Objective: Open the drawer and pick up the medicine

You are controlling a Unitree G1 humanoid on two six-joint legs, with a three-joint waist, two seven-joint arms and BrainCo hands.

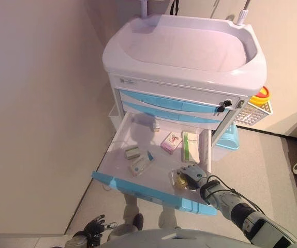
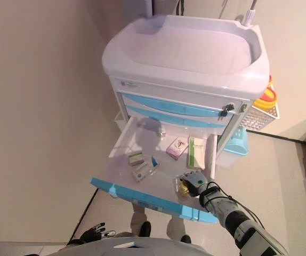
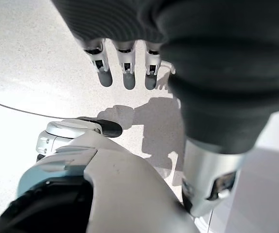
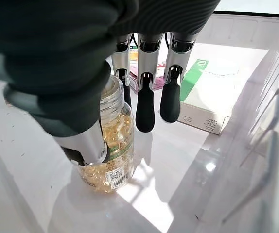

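The white cart's (image 1: pixel 184 72) lowest drawer (image 1: pixel 138 187), with a light blue front, stands pulled out. Inside it near the front right stands a clear bottle of yellow capsules (image 4: pixel 108 155), also seen in the left eye view (image 1: pixel 180 181). My right hand (image 1: pixel 192 175) reaches down into the drawer at the bottle. In the right wrist view my thumb (image 4: pixel 83 141) lies against the bottle's front and the fingers (image 4: pixel 145 109) hang straight just behind it. The bottle rests on the drawer floor. My left hand (image 1: pixel 94 226) hangs low by the floor, fingers relaxed and empty.
The drawer also holds a pink box (image 1: pixel 171 142), a green-and-white box (image 1: pixel 190 146), two small boxes (image 1: pixel 137 159) and a small bottle (image 1: pixel 155 125) at the back. A white side basket (image 1: pixel 252 112) with a yellow container (image 1: pixel 262 94) hangs on the cart's right.
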